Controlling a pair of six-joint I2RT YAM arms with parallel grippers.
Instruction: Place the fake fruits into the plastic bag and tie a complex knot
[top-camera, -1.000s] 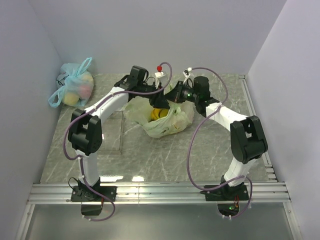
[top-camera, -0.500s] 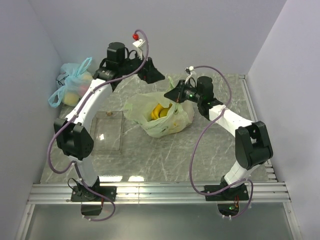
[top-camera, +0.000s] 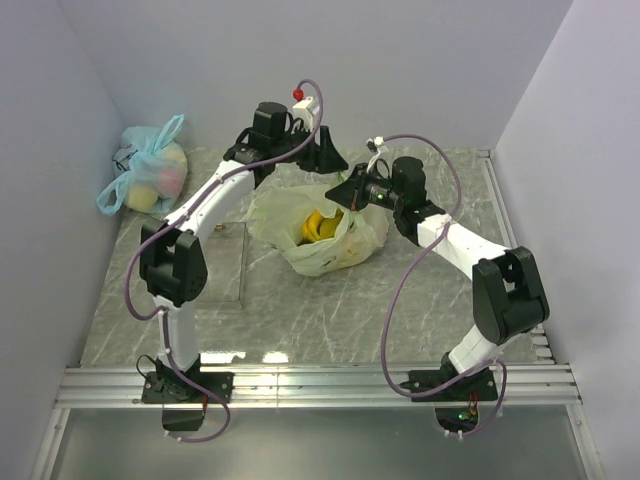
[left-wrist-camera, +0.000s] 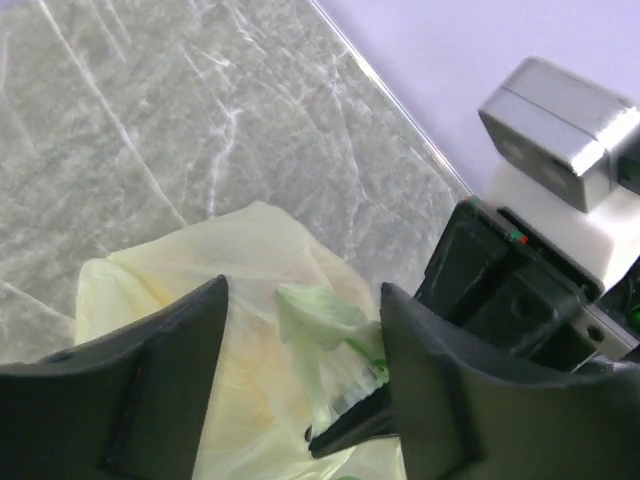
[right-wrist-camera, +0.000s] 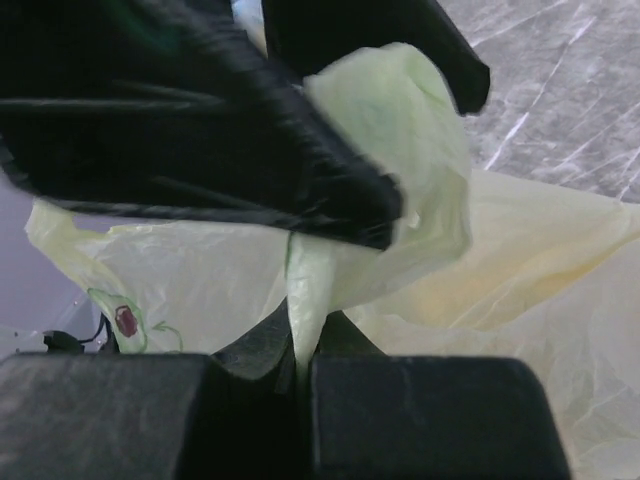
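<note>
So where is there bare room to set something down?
Bare table between the bag and the arm bases, and at the far right corner. Crowded: left gripper and right gripper at the bag; tray and blue bag fill the left.

Bright even light; wrist cams blurry up close.

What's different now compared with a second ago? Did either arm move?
The left gripper pulled up and away from the plastic bag, swung back toward the wall, then came partway back. Its jaws now stand open around the bag's handle. The right gripper stayed shut on that handle. The fake fruits and the light blue bag stayed put.
</note>
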